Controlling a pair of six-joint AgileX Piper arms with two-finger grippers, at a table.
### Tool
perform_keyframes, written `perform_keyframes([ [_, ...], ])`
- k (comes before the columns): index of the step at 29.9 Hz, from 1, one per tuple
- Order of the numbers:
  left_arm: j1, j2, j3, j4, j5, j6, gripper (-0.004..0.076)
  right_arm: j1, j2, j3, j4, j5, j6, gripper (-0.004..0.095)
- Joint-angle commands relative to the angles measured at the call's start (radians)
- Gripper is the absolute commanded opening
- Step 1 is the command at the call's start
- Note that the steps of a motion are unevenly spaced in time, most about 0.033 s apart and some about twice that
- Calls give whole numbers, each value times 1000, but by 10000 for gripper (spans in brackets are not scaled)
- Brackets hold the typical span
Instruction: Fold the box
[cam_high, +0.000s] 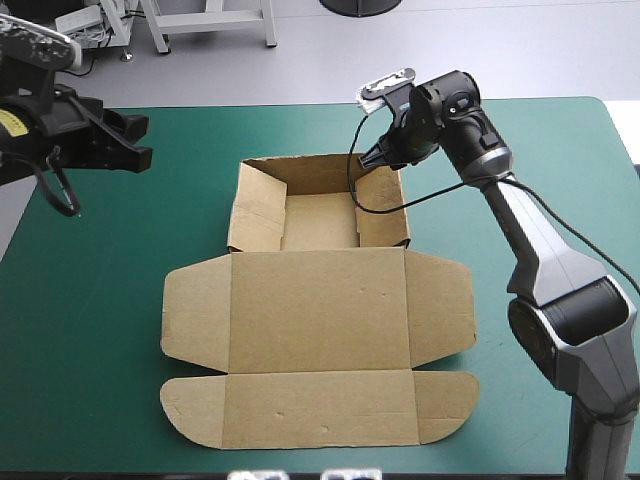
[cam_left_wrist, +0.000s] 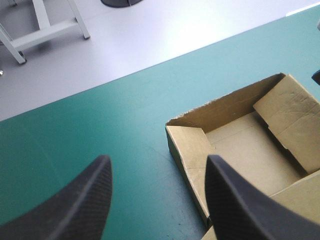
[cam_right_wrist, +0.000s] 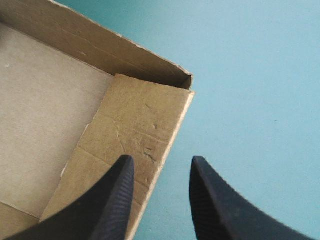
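Note:
The brown box (cam_high: 318, 310) lies mid-table as an open tray (cam_high: 320, 222) at the far side, with its lid and flaps flat toward the near edge. My right gripper (cam_high: 378, 155) hovers open at the tray's far right corner. In the right wrist view the gripper (cam_right_wrist: 162, 160) straddles the right wall (cam_right_wrist: 142, 125), one finger over the inner flap and the other over the cover outside. My left gripper (cam_high: 140, 142) is raised off to the tray's left, open and holding nothing. In the left wrist view the gripper (cam_left_wrist: 158, 160) looks toward the tray's left wall (cam_left_wrist: 190, 147).
The teal-green cover (cam_high: 95, 300) runs wide on both sides of the box. The table's far edge (cam_high: 300, 103) lies a short way behind the tray, and its right edge (cam_high: 622, 140) is beyond my right arm.

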Motion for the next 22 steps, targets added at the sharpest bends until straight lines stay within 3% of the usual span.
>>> perform_keyframes([
  [1, -5, -77, -26, -11, 31, -10, 377, -7, -116, -36, -19, 6, 19, 350],
  [7, -5, -161, 21, 29, 31, -10, 330, -7, -216, -36, -16, 6, 32, 350],
  [15, -5, -392, 361, 44, 27, -5, 293, -9, -242, -28, -2, 6, 37, 350],
  [22, -5, -648, 617, 64, -103, -2, 277, -9, -217, 97, -3, 6, 37, 350],
])
